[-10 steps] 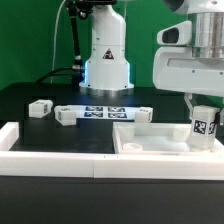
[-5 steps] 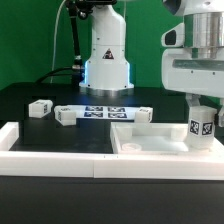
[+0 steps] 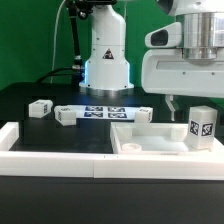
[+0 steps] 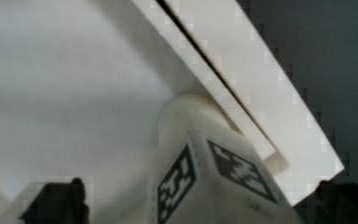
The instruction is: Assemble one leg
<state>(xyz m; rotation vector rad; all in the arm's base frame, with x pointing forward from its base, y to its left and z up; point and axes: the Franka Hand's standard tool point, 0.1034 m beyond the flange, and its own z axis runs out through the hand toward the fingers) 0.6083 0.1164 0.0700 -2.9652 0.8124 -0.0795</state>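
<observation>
The leg [image 3: 203, 124] is a short white post with square tags. It stands upright in the near right corner of the large white tray-like panel [image 3: 150, 143]. My gripper [image 3: 188, 100] hangs just above the leg, open, with one finger [image 3: 170, 103] showing beside it. In the wrist view the leg [image 4: 211, 165] rises between my two dark fingertips [image 4: 55, 202], which stand wide apart and do not touch it. My gripper [image 4: 208, 205] holds nothing. The panel's raised rim [image 4: 220, 60] runs past the leg.
A second small tagged leg [image 3: 41, 108] lies on the black table at the exterior view's left. The marker board [image 3: 97, 114] lies behind the panel. A white wall [image 3: 60, 162] borders the table's front. The robot base [image 3: 107, 62] stands at the back.
My gripper has let go of the leg and shifted toward the exterior view's left. The leg stays standing in the panel's corner.
</observation>
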